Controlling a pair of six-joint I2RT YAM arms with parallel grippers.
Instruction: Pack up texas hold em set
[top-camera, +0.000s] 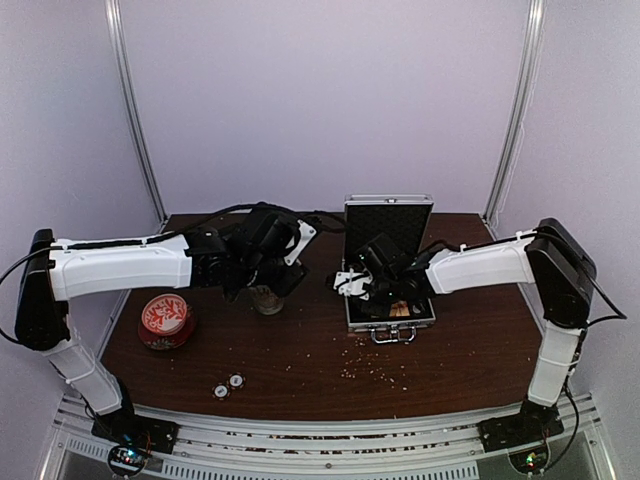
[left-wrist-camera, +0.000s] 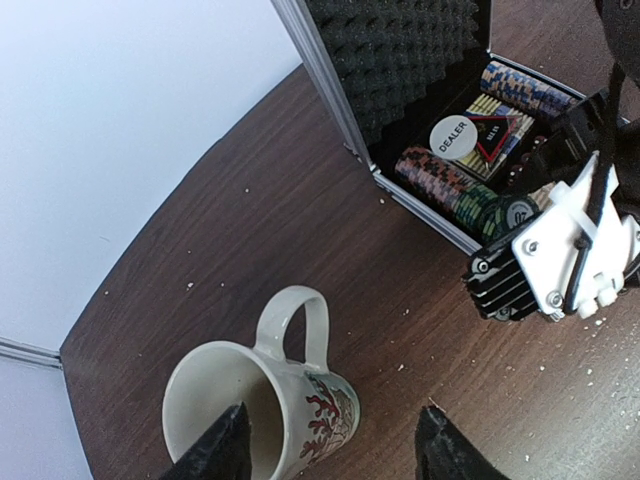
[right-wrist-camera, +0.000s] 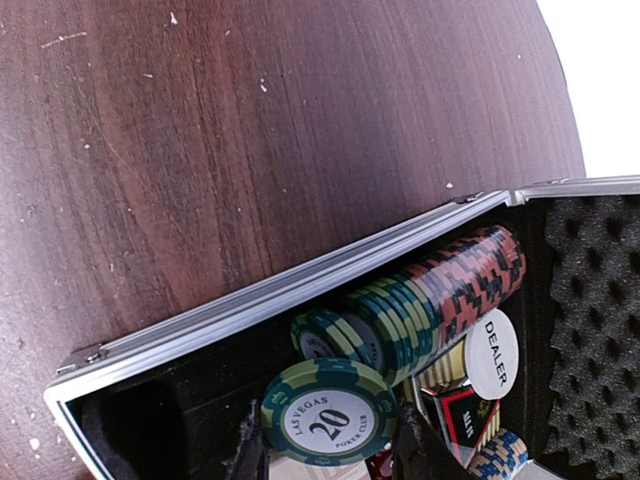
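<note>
Green chip (right-wrist-camera: 328, 410) pinched between right fingers (right-wrist-camera: 420, 445) over briefcase (right-wrist-camera: 250, 300); left fingers (left-wrist-camera: 222, 445) part open above mug (left-wrist-camera: 310, 410).

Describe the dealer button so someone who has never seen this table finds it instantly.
Find the open silver briefcase at the back of the dark table, right of centre. Inside, beside the row of red and green poker chips, lies the dealer button: the only plain white disc, printed DEALER in black.
</note>
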